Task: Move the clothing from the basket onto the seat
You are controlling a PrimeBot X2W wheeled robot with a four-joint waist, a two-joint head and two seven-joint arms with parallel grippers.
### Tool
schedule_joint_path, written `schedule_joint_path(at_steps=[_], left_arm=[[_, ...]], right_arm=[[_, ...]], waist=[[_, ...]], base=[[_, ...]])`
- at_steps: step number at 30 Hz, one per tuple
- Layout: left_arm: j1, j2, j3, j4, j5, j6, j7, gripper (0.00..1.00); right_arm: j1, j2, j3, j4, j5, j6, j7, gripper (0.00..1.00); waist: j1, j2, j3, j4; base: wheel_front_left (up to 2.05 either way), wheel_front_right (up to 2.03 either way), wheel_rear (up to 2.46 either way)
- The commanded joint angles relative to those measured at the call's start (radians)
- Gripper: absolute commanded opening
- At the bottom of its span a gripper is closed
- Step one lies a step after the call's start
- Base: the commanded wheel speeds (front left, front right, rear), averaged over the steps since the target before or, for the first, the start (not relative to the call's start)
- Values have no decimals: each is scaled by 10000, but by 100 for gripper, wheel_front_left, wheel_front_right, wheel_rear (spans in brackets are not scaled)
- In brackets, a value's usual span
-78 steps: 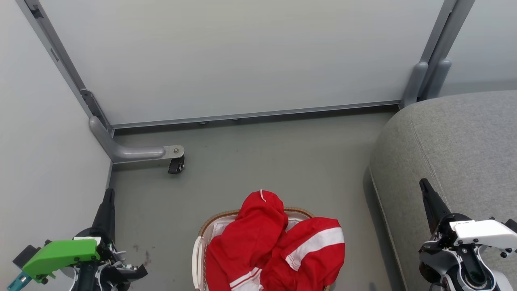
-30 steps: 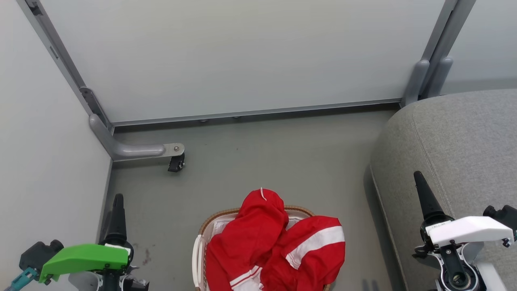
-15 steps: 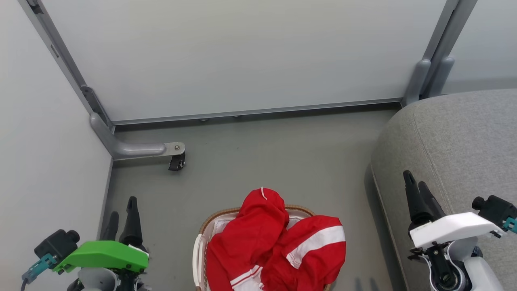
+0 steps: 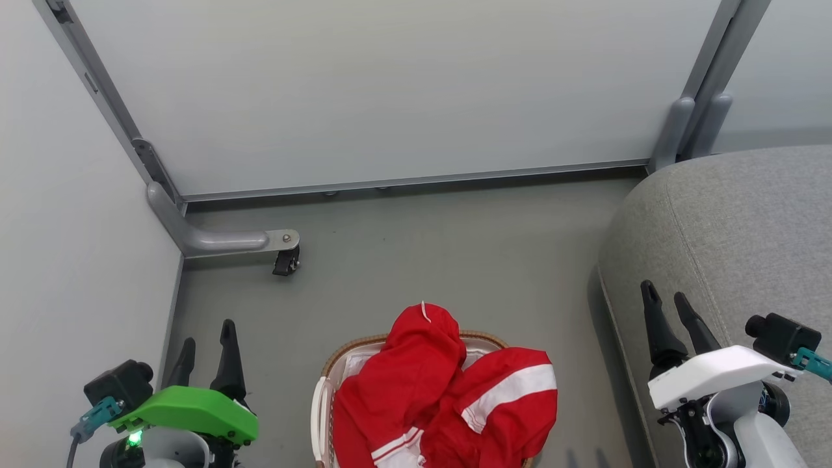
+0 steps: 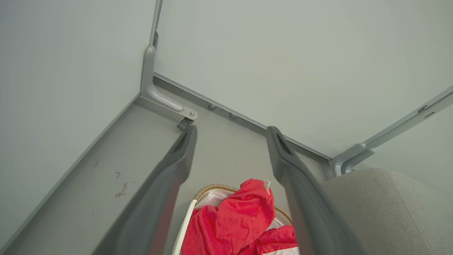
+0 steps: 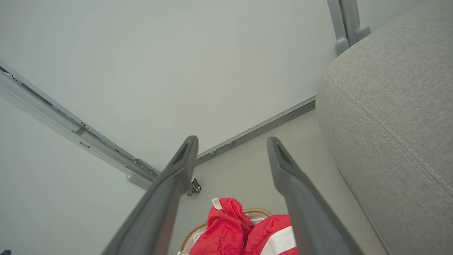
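The clothing [image 4: 442, 390] is a bright red sports garment with a broad white band and thin white stripes, and a small white label [image 4: 423, 312] stands up at its highest fold. It lies crumpled in the basket [image 4: 364, 343], heaped above the brown wicker rim, on the floor [image 4: 422, 260] beside the grey seat [image 4: 734, 221]. The left gripper [image 4: 208, 333] and the right gripper [image 4: 662, 290] both have their jaws wide apart and hold nothing.

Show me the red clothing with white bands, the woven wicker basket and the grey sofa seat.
red clothing with white bands [image 4: 419, 377]: head view, red upper fold.
woven wicker basket [image 4: 348, 350]: head view, brown rim.
grey sofa seat [image 4: 747, 227]: head view, cushion top.
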Motion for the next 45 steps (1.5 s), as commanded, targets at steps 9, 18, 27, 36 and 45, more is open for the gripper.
schedule_joint_path(at_steps=[9,18,27,36,45], left_arm=[[-288,319,-535,-241,1373,352,-338,100],[-352,440,-845,-282,2239,568,-581,100],[-336,462,-891,-317,3006,725,-801,100],[-194,396,-753,-630,3748,784,-1016,100],[-112,306,-546,-864,4505,653,-1203,100]], right_arm=[[-215,-10,17,-111,-1508,2,-354,100],[-167,41,-12,-112,-2531,2,-600,100],[-47,101,-8,-73,-3558,3,-822,100],[-37,147,-136,-160,-4412,3,-1034,100],[-94,176,-412,-415,-5200,2,-1219,100]], waist=[[0,0,33,18],[0,0,68,61],[0,0,94,95],[0,0,97,108],[0,0,81,124]], base=[[0,0,0],[0,0,0],[0,0,0],[0,0,0],[0,0,0]])
